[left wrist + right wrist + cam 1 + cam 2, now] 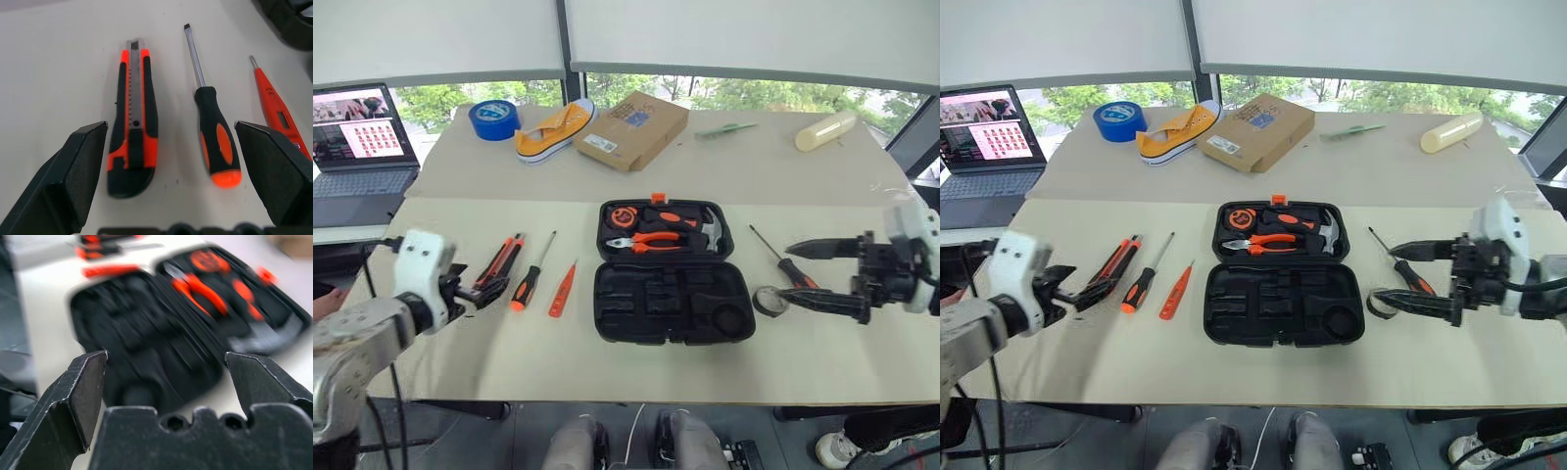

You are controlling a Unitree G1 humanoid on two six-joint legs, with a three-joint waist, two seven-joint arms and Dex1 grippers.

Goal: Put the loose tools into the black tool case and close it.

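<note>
Inside open black tool case [672, 299]: pliers [646, 242], hammer [713, 231].

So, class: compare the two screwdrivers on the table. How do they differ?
The screwdriver left of the tool case lies among other loose tools; the right screwdriver lies beside a small tape roll. The left one's shaft tips right going away; the right one's tips left. Both have orange-and-black handles nearest the robot and lie outside the case.

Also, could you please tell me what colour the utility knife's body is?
The utility knife is orange and black with a metal blade track, clearest in the left wrist view.
</note>
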